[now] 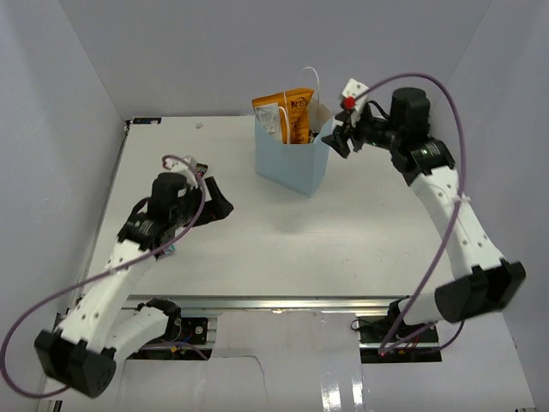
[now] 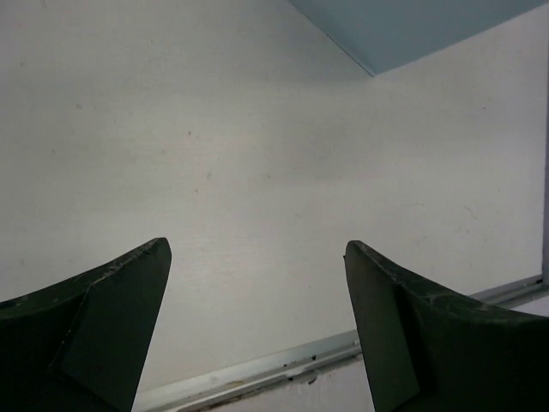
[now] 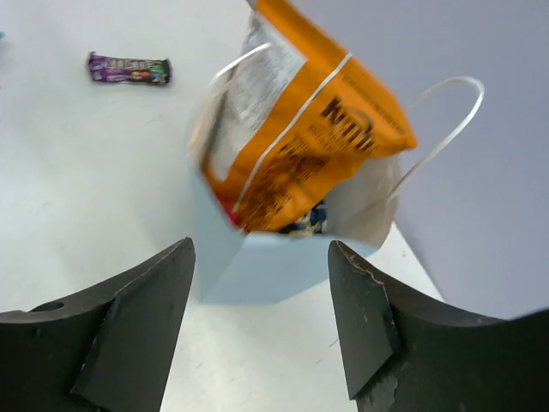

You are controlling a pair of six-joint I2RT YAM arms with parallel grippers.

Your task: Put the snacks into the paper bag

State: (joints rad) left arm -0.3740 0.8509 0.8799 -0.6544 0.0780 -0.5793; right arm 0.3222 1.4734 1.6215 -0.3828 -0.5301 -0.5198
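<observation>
The right gripper (image 3: 260, 251) hangs spread and empty just above the light blue paper bag (image 3: 287, 273). An orange chip bag (image 3: 326, 129) leans out of the bag's top, seemingly too tall to sink. At ten o'clock, a purple candy bar (image 3: 129, 69) lies unbagged on the table (image 3: 69, 189). The left gripper (image 2: 257, 249) hovers spread and empty.
</observation>
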